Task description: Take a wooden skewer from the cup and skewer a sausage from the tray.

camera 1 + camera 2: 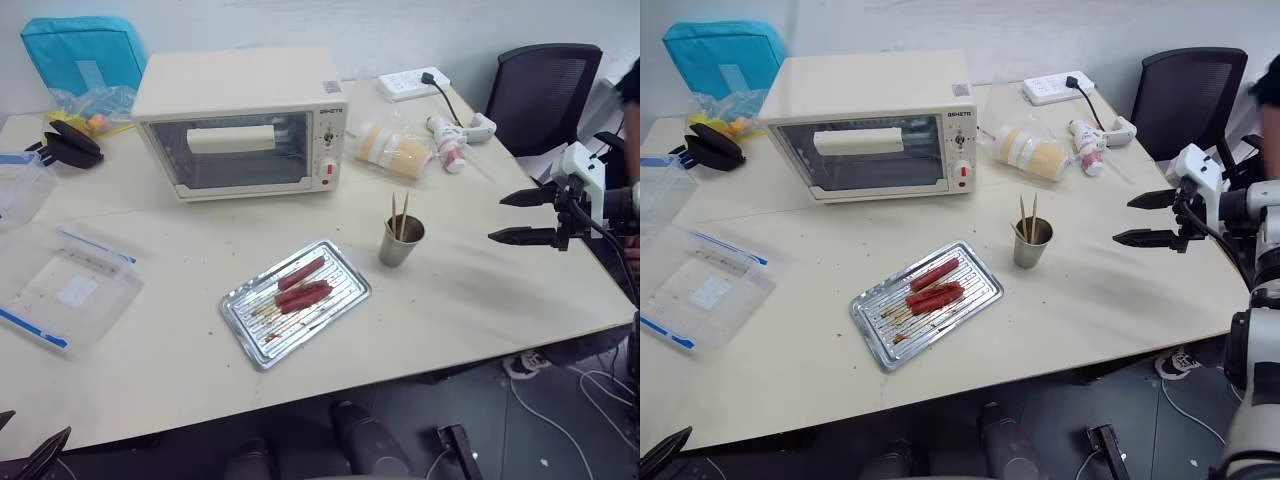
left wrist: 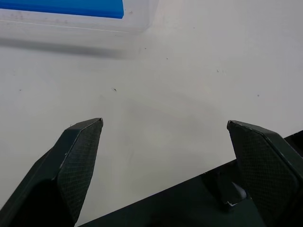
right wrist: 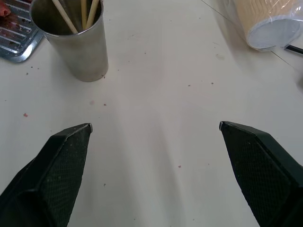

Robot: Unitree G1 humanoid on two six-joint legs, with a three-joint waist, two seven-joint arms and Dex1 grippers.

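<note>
I have the right gripper (image 1: 512, 217) hovering over the table's right edge, jaws spread wide and empty, aimed toward the cup (image 1: 401, 241). The cup stands near the middle of the table (image 1: 480, 290), toward its right side, with a few skewers (image 1: 400, 215) upright in it. The tray (image 1: 296, 302) lies just left of the cup, nearer the front edge, holding several sausages (image 1: 302, 283). The left gripper (image 2: 163, 137) hangs low off the front-left corner, jaws wide, holding nothing.

Judgement: the reach for a skewer is the step in hand; nothing is picked yet. The next move calls for closing in on the cup and pinching one stick near its top without tipping the cup.
</note>
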